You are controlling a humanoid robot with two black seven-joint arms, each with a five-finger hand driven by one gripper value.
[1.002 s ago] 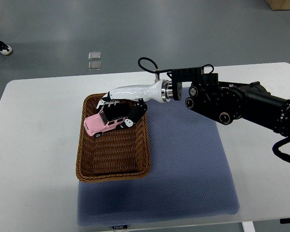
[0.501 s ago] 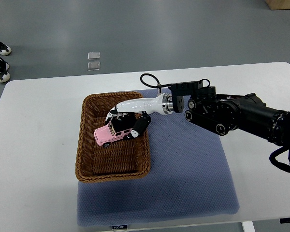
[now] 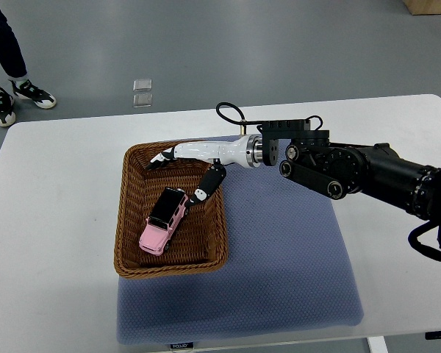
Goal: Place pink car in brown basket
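Top view: pink car (image 3: 164, 220) lies inside brown basket (image 3: 129, 220), on basket floor, angled diagonally. Right hand (image 3: 195, 165) above basket's far right corner, fingers spread, holding nothing; thumb tip just beside car's roof. Basket sits on white surface (image 3: 51, 220), partly overlapping blue mat (image 3: 279, 257). Person's legs at top left.

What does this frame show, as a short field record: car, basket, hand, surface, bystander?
car: pink car lies inside the basket, black roof up, angled diagonally
basket: brown basket sits partly on the blue mat
hand: right hand above the basket's far end, fingers spread, holding nothing
left arm: not in view
surface: white table
bystander: a person's legs and shoes on the floor at top left
task state: car appears placed
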